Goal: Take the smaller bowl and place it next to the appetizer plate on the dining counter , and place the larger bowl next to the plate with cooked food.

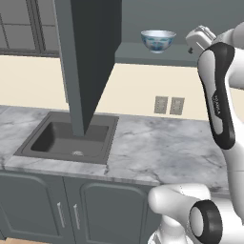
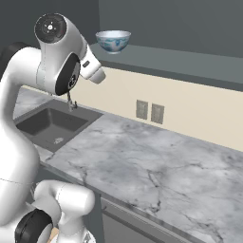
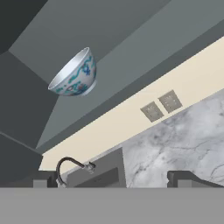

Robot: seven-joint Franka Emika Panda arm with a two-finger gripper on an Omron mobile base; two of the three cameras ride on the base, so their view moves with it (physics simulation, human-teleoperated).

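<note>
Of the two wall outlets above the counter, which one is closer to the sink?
The left outlet of the pair, as the left base view shows it. It sits on the sink's side; the other outlet is just beyond it, farther along the wall.

Open cabinet door (image 1: pixel 90 62) stands left of the smaller bowl (image 1: pixel 157 40)

Arm raised, pincer (image 3: pixel 112 179) wide open
</note>
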